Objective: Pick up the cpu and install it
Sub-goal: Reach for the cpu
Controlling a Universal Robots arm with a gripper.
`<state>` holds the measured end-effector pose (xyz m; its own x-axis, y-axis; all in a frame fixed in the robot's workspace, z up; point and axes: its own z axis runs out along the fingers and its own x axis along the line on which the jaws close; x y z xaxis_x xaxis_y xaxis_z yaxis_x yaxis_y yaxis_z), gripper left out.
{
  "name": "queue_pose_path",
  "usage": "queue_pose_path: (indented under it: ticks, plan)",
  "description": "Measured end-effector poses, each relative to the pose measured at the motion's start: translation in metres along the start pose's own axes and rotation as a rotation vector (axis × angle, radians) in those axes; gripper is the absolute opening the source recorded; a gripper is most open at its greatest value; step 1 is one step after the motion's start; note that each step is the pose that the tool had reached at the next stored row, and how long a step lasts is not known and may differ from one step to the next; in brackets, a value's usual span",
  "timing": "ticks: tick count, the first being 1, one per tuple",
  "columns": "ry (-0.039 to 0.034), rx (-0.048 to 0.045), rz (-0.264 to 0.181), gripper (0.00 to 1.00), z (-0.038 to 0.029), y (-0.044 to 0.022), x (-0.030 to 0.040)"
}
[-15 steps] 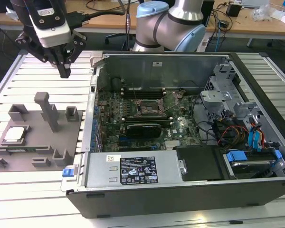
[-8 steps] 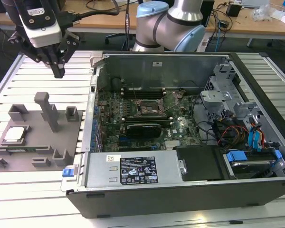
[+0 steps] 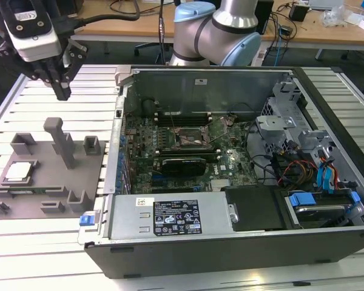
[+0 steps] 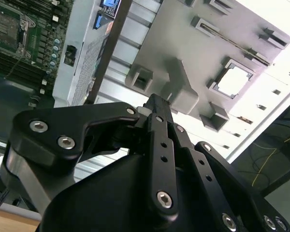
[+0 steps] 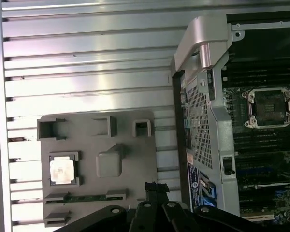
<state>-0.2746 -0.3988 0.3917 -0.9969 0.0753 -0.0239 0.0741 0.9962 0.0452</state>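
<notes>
the small flat square cpu [image 3: 18,171] with a pale silvery top lay in a recess of the grey moulded tray [image 3: 48,185] on the slatted desk [image 3: 42,248], while the black gripper [image 3: 62,92] hung above the tray, fingers closed on nothing; the chip looked light, stiff and probably delicate, best pinched by opposite edges.

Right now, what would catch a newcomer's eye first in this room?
The big open computer case sits in the exterior view's middle, with its green board and square socket on show. On that view's left, a black pincer hangs by a grey plate, where the small silvery cpu lies in a pocket.
</notes>
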Motion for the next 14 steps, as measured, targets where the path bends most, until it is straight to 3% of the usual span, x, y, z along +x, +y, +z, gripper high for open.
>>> queue_pose_path:
  ticks: [14]
  plan:
    - [0.0000,0.0000,0.000,0.11,0.0012,-0.0021,0.0275]
